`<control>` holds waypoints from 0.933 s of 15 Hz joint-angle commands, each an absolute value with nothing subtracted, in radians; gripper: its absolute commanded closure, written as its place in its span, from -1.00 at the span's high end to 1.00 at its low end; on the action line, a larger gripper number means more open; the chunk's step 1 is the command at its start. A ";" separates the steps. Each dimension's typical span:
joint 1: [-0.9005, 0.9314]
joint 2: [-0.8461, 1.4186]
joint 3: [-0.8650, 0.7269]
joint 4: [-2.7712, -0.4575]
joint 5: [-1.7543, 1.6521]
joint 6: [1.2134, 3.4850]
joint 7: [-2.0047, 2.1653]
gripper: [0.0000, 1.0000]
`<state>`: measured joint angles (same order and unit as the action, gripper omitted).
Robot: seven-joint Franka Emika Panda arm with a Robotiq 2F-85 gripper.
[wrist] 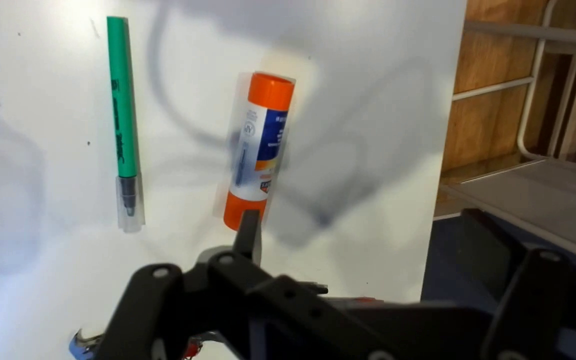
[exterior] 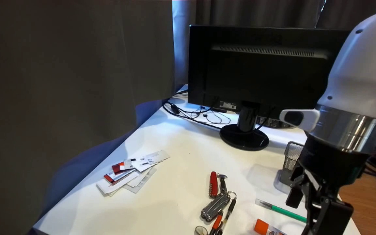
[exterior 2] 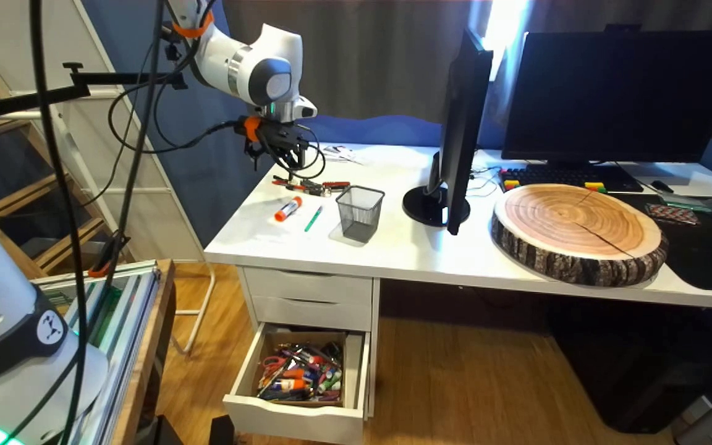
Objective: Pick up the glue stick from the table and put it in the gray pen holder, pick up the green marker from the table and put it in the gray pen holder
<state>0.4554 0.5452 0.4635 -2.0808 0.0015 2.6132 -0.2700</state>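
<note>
The orange and white glue stick lies on the table [exterior 2: 387, 162]; it shows in both exterior views [exterior: 266, 227] [exterior 2: 288, 209] and the wrist view [wrist: 259, 150]. The green marker lies beside it in both exterior views [exterior: 287, 212] [exterior 2: 314, 219] and the wrist view [wrist: 123, 100]. The gray pen holder stands upright in both exterior views [exterior: 293, 156] [exterior 2: 359, 213], partly hidden by the arm in one; it is out of the wrist view. My gripper [wrist: 363, 217] is open and empty above the table. One finger overlaps the glue stick's lower end in the wrist view.
A red pocketknife [exterior: 213, 184], a multi-tool [exterior: 215, 206] and pens lie near the glue stick. Cards [exterior: 132, 171] lie near the table's edge. A black monitor [exterior: 266, 75] stands behind the pen holder. A drawer [exterior 2: 297, 417] below is open. A wood slab [exterior 2: 578, 222] lies farther along.
</note>
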 commanded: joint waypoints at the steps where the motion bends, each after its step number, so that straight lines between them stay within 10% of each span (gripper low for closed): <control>1: 0.466 0.681 0.460 -1.950 -0.039 2.593 -0.314 1.00; 13: 0.536 0.837 0.379 -1.761 -0.172 2.508 -0.308 1.00; 14: 0.538 0.843 0.377 -1.753 -0.176 2.500 -0.310 0.65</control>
<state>0.5075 0.8121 0.3991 -1.8144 -0.1347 2.5458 -0.3276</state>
